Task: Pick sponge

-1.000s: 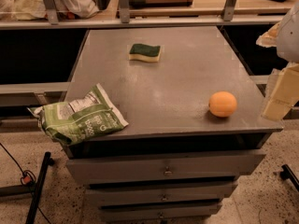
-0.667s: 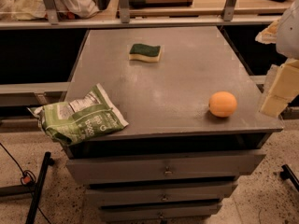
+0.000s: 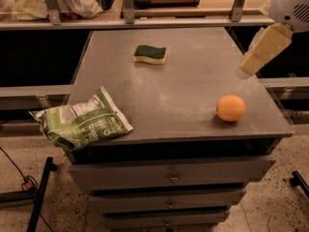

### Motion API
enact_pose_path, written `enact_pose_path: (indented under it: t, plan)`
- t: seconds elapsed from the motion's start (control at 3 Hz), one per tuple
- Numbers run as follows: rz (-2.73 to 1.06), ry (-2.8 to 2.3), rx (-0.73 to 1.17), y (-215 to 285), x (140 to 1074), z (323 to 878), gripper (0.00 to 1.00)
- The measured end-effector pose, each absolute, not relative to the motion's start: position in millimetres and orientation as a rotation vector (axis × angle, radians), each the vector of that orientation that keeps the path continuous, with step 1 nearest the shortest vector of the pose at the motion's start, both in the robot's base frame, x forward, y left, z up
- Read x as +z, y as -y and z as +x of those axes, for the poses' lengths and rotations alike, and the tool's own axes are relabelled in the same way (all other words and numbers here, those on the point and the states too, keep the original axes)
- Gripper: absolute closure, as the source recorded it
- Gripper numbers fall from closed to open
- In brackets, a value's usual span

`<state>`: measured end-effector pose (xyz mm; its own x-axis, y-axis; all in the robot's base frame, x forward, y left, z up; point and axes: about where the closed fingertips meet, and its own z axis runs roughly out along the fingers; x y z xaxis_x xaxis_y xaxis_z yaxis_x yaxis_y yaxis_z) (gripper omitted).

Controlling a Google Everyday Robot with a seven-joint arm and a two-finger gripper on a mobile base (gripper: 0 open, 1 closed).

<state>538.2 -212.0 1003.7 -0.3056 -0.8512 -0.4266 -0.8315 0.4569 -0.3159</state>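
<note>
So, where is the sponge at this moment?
In the camera view the sponge lies on the far side of the table, near the middle, apart from the orange and the bag. The gripper hangs by its right edge.

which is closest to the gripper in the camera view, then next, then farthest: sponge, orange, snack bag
The gripper hangs over the table by its right edge.
1. Orange, front right, just below the gripper.
2. Sponge, back centre.
3. Snack bag, front left corner, overhanging the edge.
</note>
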Motion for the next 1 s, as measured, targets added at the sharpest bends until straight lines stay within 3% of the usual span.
enact_pose_path:
  t: [0.33,1.0]
  plan:
    - [-1.262,-2.110,-0.017,198.9,1005.4,585.7,0.00]
    - [-1.095,-2.000,-0.011,180.3,1007.5,624.6,0.00]
